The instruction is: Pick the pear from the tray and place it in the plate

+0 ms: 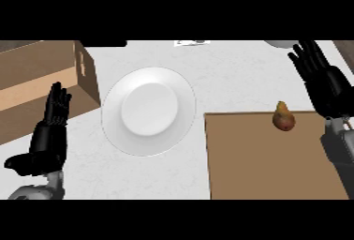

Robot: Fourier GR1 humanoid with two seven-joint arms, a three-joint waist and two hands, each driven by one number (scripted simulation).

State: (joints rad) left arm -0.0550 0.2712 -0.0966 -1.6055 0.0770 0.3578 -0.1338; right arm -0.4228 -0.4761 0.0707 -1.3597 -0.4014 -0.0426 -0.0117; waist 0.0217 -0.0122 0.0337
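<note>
A yellow-brown pear [283, 116] lies near the far edge of the flat brown tray [269, 164] at the lower right. A white round plate [149, 110] sits on the pale counter left of the tray, with nothing on it. My right hand [323, 82] is open with fingers straight, just right of the pear and slightly beyond it, not touching it. At the left edge my left hand [50, 133] rests open, fingers up, beside the plate.
A brown cardboard box [41, 79] stands at the far left, close behind my left hand. A white object [280, 43] shows at the far right edge of the counter, and a small printed item [191, 42] lies at the far middle.
</note>
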